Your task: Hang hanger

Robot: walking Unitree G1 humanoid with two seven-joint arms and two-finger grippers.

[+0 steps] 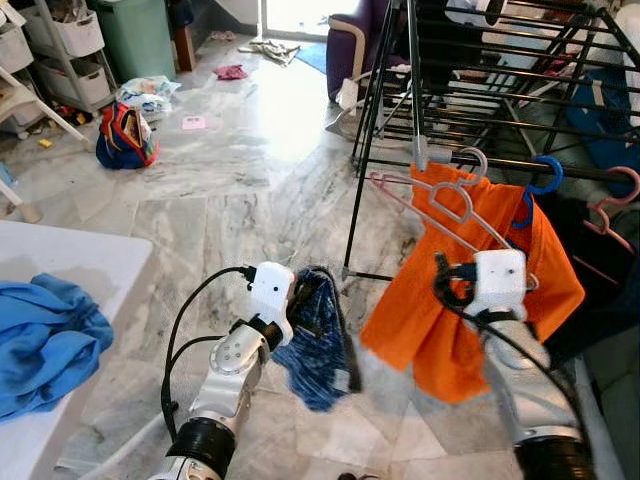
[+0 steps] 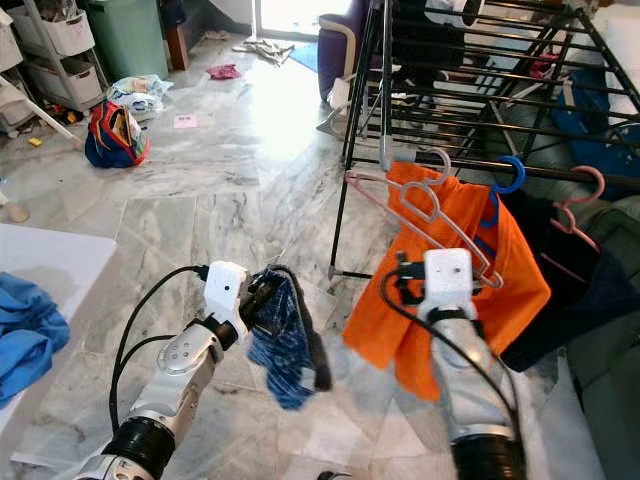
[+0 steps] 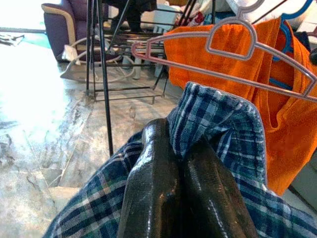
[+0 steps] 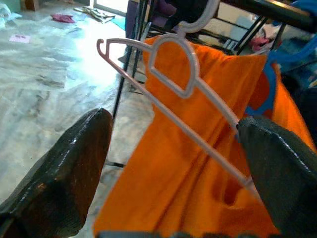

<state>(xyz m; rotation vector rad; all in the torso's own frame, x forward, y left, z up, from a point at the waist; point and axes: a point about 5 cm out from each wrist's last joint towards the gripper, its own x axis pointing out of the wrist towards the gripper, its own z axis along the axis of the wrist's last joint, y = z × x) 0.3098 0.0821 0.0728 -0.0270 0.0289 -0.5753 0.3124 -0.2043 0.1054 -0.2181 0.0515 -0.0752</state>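
Pink hanger [image 1: 445, 205] hooked on rack rail [image 1: 520, 165]. Right gripper [image 4: 173, 163] fingers spread beside it: back off straight, avoid snagging. Left gripper [image 3: 185, 183] fingers pinch plaid cloth [image 1: 315, 345].

Marble floor [image 1: 250, 170] with scattered things.
A colourful bag [image 1: 126, 137] lies far left; the black drying rack [image 1: 385, 150] stands right.

Hanger [image 1: 440, 205] hangs on rack [image 1: 500, 110], in front of garment [image 1: 470, 290].

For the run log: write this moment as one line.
left gripper: shut on plaid cloth | right gripper: jaws open at pink hanger | pink hanger: hooked on rack rail, over orange garment
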